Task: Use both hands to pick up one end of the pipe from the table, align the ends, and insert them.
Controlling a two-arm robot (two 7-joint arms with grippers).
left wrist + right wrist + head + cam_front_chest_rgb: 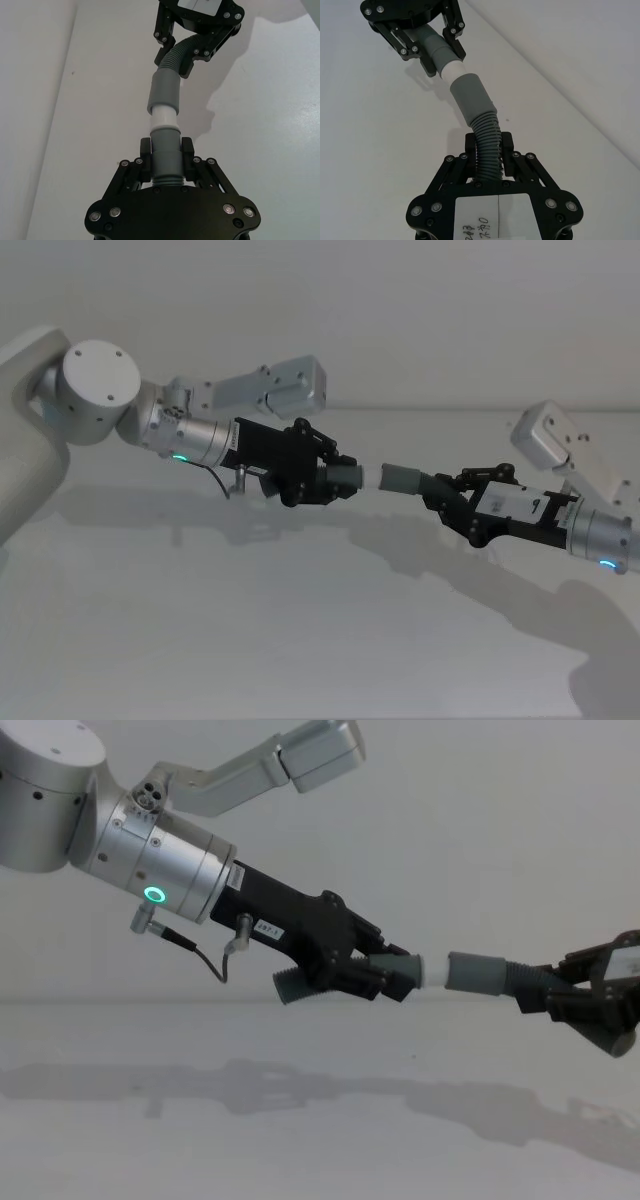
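Above the table (300, 640), the left claw (335, 478) is gripping the white-tipped pipe piece (352, 476), its tip meeting the collar mouth (385, 478) of the ribbed piece (408, 481) that the right claw (450, 502) is gripping.

Two dark grey pipe pieces, both held up off the table (300, 640) and roughly end to end. Shorter piece (165, 155) — smooth grey body with a ridge, whitish tip (163, 116) — clamped in the left gripper (325, 478). Longer piece (482, 137) — ribbed, curved hose with a wide smooth collar (470, 97) — clamped in the right gripper (455, 502). White tip sits at the collar mouth, part of it exposed; depth inside unclear.
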